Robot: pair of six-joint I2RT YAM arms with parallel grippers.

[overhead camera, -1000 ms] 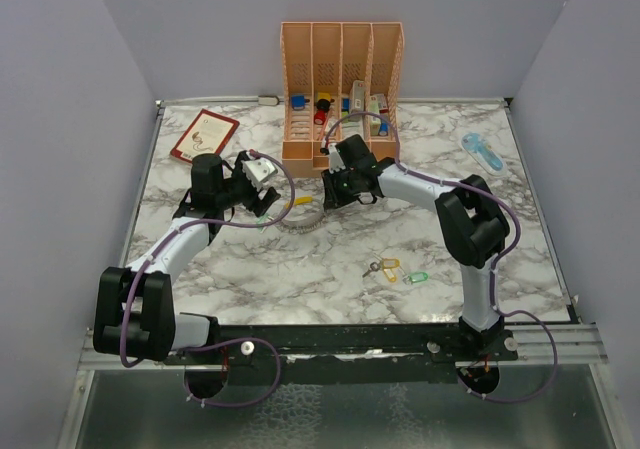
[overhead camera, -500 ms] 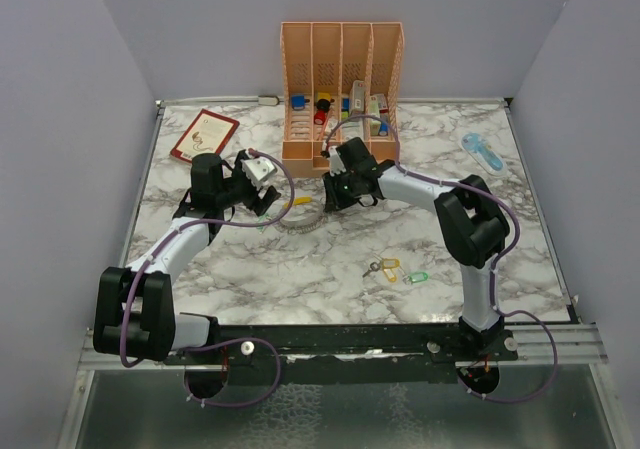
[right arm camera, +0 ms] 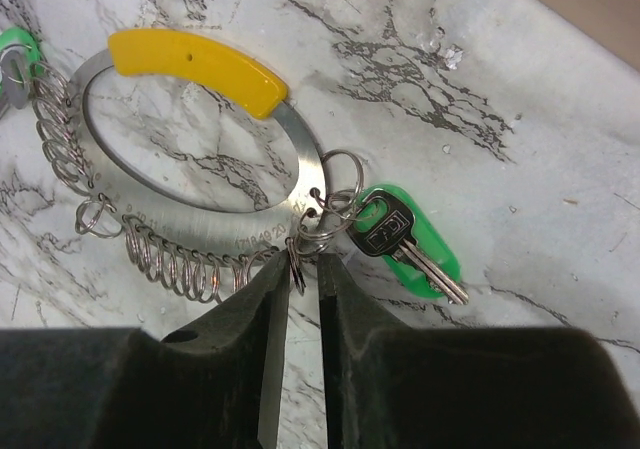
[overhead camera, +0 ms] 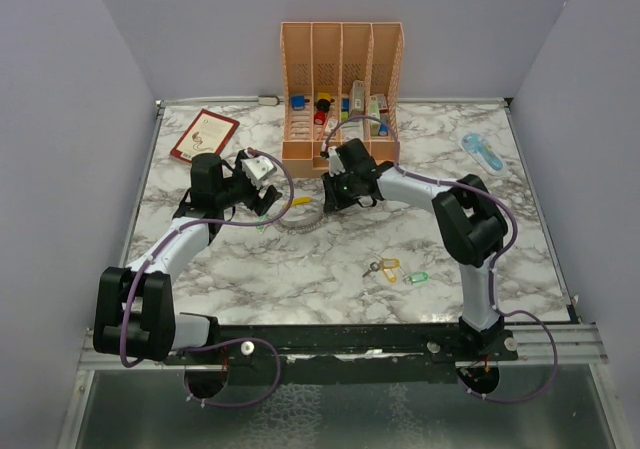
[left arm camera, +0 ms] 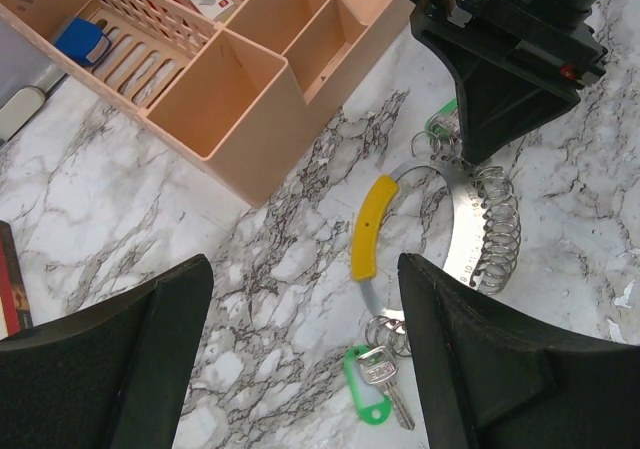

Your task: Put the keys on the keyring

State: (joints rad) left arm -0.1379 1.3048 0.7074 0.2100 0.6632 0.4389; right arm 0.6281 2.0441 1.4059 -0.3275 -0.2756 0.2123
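The keyring point(right arm camera: 301, 165), a wide silver loop with a yellow grip and a row of small split rings, lies flat in front of the organizer; it also shows as keyring point(left arm camera: 372, 227) and keyring point(overhead camera: 297, 217). A green key point(right arm camera: 403, 237) hangs from rings at the loop's end. My right gripper point(right arm camera: 303, 269) is down at that end, jaws almost together on one small split ring. My left gripper point(left arm camera: 303, 304) hovers wide open above the green key point(left arm camera: 371, 385) at the loop's other end, touching nothing. A yellow key point(overhead camera: 388, 268) and a green key point(overhead camera: 417, 277) lie apart on the table.
A peach slotted organizer point(overhead camera: 342, 89) with small coloured blocks stands just behind the keyring. A red booklet point(overhead camera: 204, 135) lies at the back left, a light blue object point(overhead camera: 483, 152) at the back right. White walls enclose the marble table point(overhead camera: 300, 279).
My right wrist has stayed almost still. The left arm, the keyring and the loose keys have stayed where they were.
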